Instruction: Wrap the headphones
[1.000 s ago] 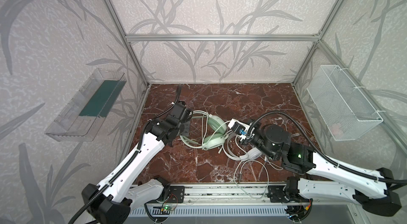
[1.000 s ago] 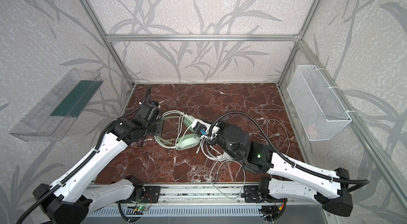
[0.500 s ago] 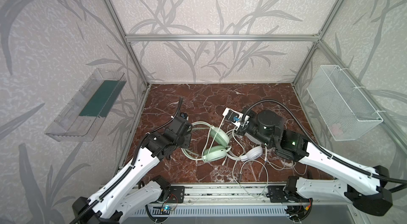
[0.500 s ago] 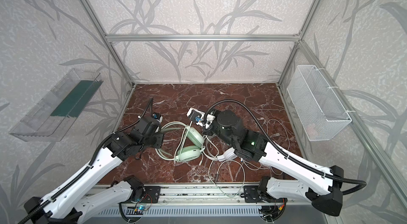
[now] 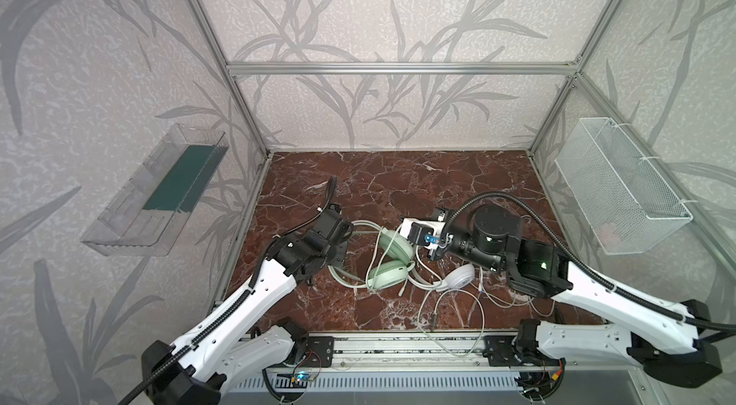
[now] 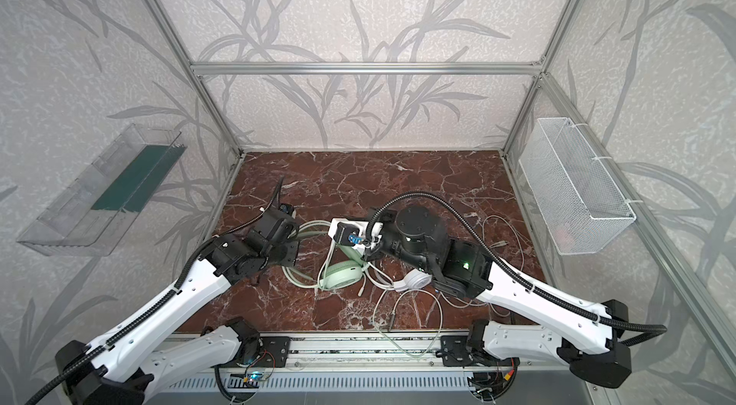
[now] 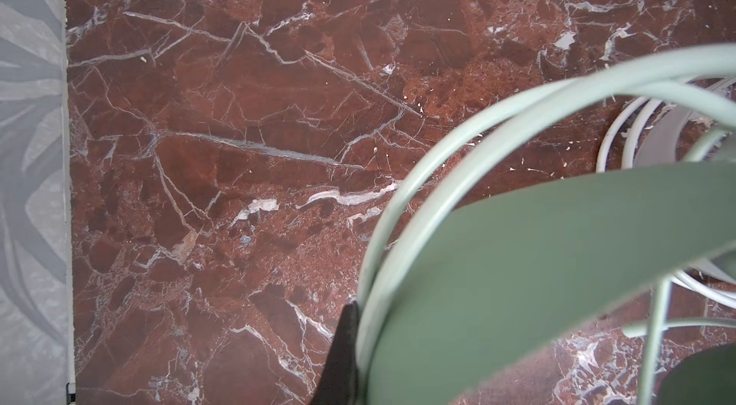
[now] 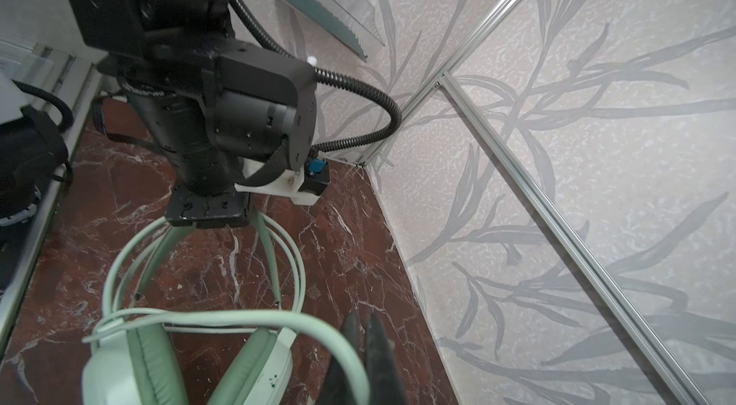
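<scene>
The mint-green headphones lie mid-floor, cups side by side. My left gripper is shut on their headband; only one black finger shows beside the band. From the right, my right gripper reaches over the cups, its jaws shut with the mint-green cable running in between them. In both top views its fingers are hidden under the wrist camera. The white headphones lie to the right of the green cups. Their pale cable loops loosely toward the front.
A clear plastic tray hangs on the left wall. On the right wall hangs a white wire basket. Loose cable droops over the front rail. The two wrists stand close together, and the left wall is near.
The left gripper has pulled the green headband toward the front, and the cups followed. The right gripper has swung left from beside the white headphones to over the green cups.
</scene>
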Controlling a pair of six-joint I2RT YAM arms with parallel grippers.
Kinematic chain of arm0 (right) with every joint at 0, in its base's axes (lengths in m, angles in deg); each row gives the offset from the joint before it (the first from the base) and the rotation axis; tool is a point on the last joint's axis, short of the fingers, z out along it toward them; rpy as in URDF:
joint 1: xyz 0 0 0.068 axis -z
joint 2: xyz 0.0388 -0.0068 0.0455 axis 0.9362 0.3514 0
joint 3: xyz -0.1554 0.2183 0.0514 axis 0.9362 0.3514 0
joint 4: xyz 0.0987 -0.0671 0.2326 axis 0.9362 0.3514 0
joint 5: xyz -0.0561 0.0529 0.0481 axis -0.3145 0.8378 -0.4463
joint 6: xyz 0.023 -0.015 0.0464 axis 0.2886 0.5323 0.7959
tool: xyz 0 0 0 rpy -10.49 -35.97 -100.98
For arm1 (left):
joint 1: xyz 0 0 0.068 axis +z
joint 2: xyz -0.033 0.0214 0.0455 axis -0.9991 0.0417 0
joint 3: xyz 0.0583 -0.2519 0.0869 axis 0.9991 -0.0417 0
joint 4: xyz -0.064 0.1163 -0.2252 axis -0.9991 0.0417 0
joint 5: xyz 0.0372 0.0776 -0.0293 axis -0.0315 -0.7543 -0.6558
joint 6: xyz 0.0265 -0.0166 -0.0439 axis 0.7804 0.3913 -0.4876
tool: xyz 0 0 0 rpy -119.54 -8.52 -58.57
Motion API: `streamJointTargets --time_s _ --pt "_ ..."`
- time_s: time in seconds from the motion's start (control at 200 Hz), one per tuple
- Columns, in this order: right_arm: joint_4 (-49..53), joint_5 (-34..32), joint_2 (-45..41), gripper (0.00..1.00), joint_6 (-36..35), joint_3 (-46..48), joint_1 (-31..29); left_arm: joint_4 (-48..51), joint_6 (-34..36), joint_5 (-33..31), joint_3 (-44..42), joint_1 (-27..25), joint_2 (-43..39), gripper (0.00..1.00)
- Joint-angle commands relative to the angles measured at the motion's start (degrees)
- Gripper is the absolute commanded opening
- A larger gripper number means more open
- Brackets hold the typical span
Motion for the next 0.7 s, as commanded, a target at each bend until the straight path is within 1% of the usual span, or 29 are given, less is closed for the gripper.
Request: streamJointTargets --time_s 0.0,0.015,0.025,0.055,0.16,0.23,0.285,0.395,0.52,0.7 --pt "-3.5 0.5 2.0 0.00 -2.5 -2.4 3.7 -1.2 0.8 3.2 -0.3 -0.5 -2.3 0.00" --pt "-3.4 1.3 2.3 0.00 -2.1 -2.4 4.1 -1.3 0.8 3.3 -0.3 -0.5 -2.8 0.00" --pt "-3.4 1.8 2.5 0.00 -1.8 -2.6 5.8 -1.4 0.9 3.4 -0.4 -0.5 -3.0 0.00" --pt "-2.9 3.0 3.0 0.00 -0.9 -3.0 8.1 -1.5 1.1 3.8 -0.4 -0.5 -3.8 0.00" --pt "-2.7 6.6 3.6 0.00 1.3 -3.2 13.5 -2.1 1.6 6.1 -1.1 -0.5 -7.3 0.00" --pt "-2.8 11.0 4.2 0.06 2.9 -3.1 15.8 -2.7 1.6 8.8 -1.6 -0.5 -9.2 0.00" --pt "-3.0 13.4 5.4 0.08 3.4 -3.5 16.5 -3.3 1.7 11.3 -2.1 -0.6 -10.1 0.00" --pt "-2.6 14.8 9.5 0.08 3.5 -5.9 17.2 -4.0 2.0 14.4 -2.1 -0.7 -10.8 0.00" --pt "-1.8 16.9 13.5 0.07 4.0 -8.4 18.1 -3.9 2.1 14.6 -1.8 -0.7 -10.8 0.00" --pt "-2.0 18.7 18.8 0.07 6.6 -9.9 21.4 -3.6 1.4 15.6 -1.4 -0.7 -12.1 0.00"
